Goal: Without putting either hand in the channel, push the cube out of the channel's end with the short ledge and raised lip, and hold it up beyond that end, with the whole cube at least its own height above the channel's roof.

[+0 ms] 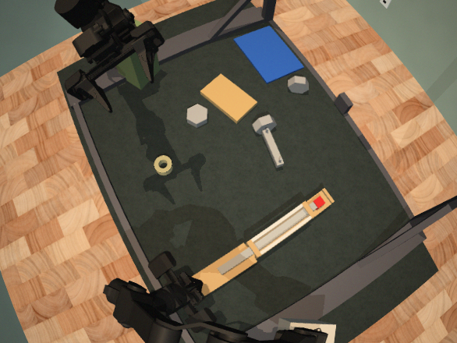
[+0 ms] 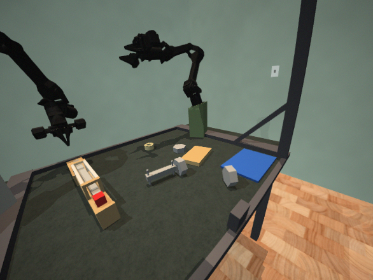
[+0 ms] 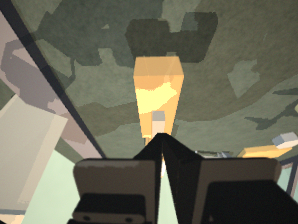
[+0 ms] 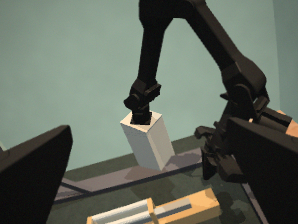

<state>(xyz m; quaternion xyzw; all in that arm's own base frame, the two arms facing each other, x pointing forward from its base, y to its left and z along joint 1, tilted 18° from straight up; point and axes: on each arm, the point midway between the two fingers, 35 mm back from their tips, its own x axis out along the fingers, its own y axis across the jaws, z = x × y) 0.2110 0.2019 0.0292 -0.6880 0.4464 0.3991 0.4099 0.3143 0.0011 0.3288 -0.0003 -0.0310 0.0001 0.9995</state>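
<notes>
Dark tabletop [image 1: 331, 156] [image 2: 165, 229] — carrying the channel [image 1: 308, 210] [image 2: 109, 217], blue mat [image 1: 269, 54] [image 2: 251, 163], yellow block [image 1: 228, 97] and pale ring [image 1: 158, 170] [image 2: 148, 148].

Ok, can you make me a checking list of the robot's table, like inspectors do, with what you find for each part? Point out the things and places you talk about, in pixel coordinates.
Surface: dark mat [image 1: 234, 175] [image 2: 178, 223], with shadows across it.
Job's things: red cube [image 1: 319, 202] [image 2: 99, 198] on the ledge at one end of the channel [image 1: 207, 282] [image 2: 109, 219], not lifted.
Clutter: blue sheet [image 1: 269, 54] [image 2: 251, 163], orange slab [image 1: 228, 97] [image 2: 198, 154], yellowish ring [image 1: 157, 168] [image 2: 146, 147].
Grippers: left end effector [image 2: 67, 144] [image 3: 161, 135] shut, holding nothing; right end effector [image 1: 130, 95] [image 2: 121, 53] open, holding nothing.
Cables: nothing seen.
Surroundings: green walls [image 2: 95, 48], wooden floor [image 1: 31, 175] [image 2: 318, 216].
</notes>
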